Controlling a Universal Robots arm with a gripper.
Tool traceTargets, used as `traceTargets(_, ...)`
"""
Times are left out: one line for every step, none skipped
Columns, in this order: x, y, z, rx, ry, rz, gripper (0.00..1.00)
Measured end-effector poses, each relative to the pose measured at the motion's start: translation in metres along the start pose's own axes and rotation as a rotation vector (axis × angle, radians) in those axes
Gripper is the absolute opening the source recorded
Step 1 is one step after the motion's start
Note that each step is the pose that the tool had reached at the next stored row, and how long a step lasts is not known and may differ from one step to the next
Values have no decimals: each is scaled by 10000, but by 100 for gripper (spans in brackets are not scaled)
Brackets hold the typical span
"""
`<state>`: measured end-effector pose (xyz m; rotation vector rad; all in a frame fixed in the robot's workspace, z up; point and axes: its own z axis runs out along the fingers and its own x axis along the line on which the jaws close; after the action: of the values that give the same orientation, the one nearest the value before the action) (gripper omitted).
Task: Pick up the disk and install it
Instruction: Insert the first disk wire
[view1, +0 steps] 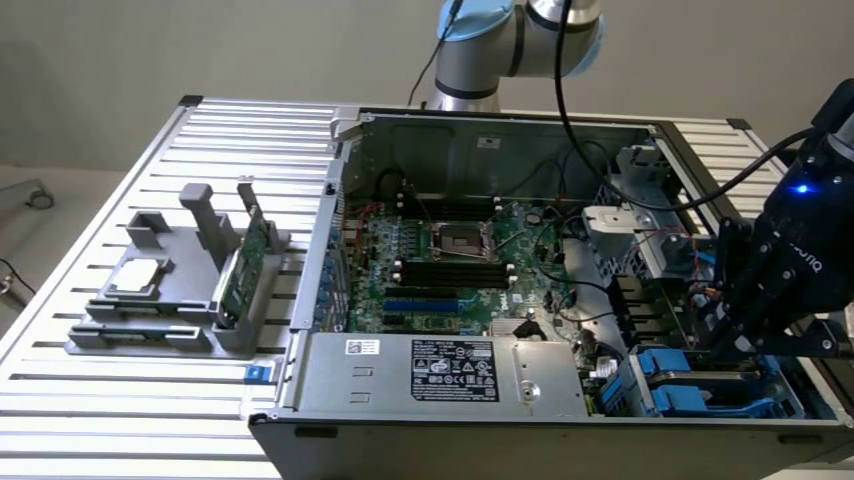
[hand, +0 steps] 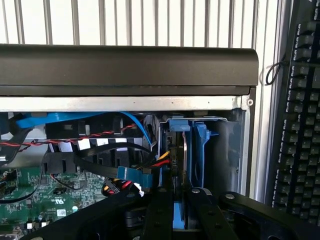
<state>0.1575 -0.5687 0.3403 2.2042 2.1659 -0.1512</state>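
Note:
In the wrist view the disk stands on edge, a thin silver-grey slab between blue carrier rails, set in the drive bay at the corner of the open computer case. My gripper is shut on the disk, one black finger on each side of its blue end. The exterior view places my gripper low inside the case's front corner at that view's right, over the blue drive carriers.
Beside the bay run red, black and blue cables. The motherboard and power supply take up the rest of the case. A grey fixture at the exterior view's left holds a green card and a silver chip. A keyboard lies outside the case.

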Motion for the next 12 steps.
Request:
traceTargets(0,2,1,1,1,6,16)
traceTargets(0,4,3,1,2,12,16)
traceTargets(0,6,4,2,2,20,16)
traceTargets(1,7,4,3,1,31,16)
traceTargets(1,8,5,4,2,42,16)
traceTargets(2,9,5,5,3,53,16)
traceTargets(3,10,7,7,5,63,16)
traceTargets(5,11,8,8,8,73,16)
traceTargets(7,12,8,9,8,83,16)
traceTargets(9,13,7,10,7,92,16)
traceTargets(12,14,5,11,5,101,16)
traceTargets(16,16,5,11,6,109,16)
